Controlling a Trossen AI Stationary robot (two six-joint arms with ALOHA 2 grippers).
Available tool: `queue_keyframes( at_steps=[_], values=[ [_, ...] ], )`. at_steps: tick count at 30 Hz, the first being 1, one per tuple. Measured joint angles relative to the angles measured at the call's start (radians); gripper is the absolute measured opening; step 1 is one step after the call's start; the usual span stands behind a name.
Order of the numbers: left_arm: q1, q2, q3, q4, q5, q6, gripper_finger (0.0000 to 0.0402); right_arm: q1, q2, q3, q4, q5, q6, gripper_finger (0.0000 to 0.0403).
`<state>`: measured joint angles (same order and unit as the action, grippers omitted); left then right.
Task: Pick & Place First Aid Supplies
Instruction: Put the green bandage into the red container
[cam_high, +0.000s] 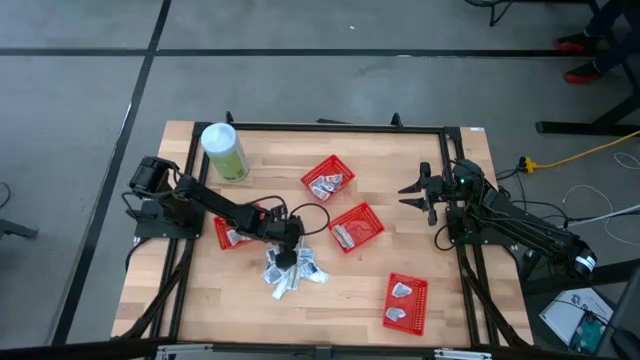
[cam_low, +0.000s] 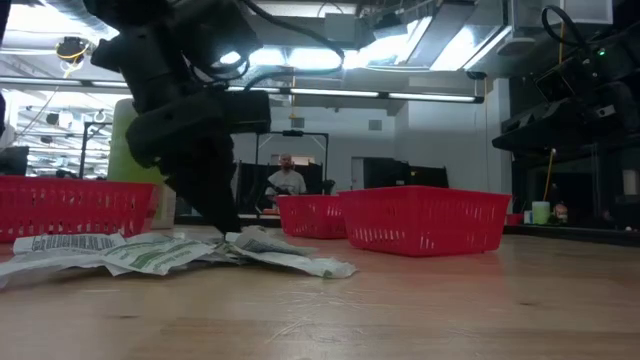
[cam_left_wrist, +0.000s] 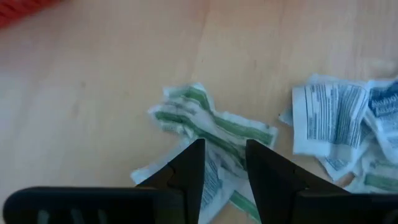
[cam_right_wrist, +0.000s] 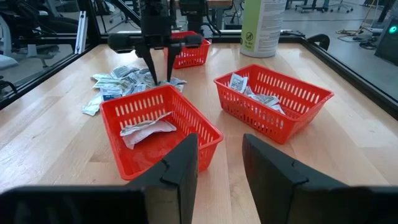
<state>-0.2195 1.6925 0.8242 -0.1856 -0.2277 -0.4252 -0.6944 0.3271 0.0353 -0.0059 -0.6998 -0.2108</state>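
Left wrist view: packets (cam_left_wrist: 214, 127) bear green stripes; print unreadable.

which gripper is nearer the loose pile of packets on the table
Left. The left gripper is down at the pile of packets, fingers open over a green-striped one. The right gripper waits open near the table's right edge, well away from it.

Bright ceiling lights (cam_low: 330, 60) glare; left wrist view blurred; soft shadows

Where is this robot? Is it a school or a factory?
Probably a robot lab or workshop: a framed wooden table with two robot arms, long ceiling lights, office chairs, and a person sitting in the background.
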Motion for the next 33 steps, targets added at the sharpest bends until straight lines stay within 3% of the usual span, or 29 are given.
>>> queue_keyframes(
  at_steps=[7, 15, 33],
  values=[
    [-0.002, 0.014, 0.000, 0.014, -0.003, 0.067, 0.0081, 0.000, 0.000, 0.000, 0.000, 0.000, 0.000, 0.0126],
    [-0.003, 0.014, 0.000, 0.055, -0.014, 0.155, 0.0007, 0.000, 0.000, 0.000, 0.000, 0.000, 0.000, 0.0126],
    [-0.001, 0.000, 0.000, 0.108, -0.092, 0.315, 0.0002, 0.000, 0.000, 0.000, 0.000, 0.000, 0.000, 0.0126]
  ],
)
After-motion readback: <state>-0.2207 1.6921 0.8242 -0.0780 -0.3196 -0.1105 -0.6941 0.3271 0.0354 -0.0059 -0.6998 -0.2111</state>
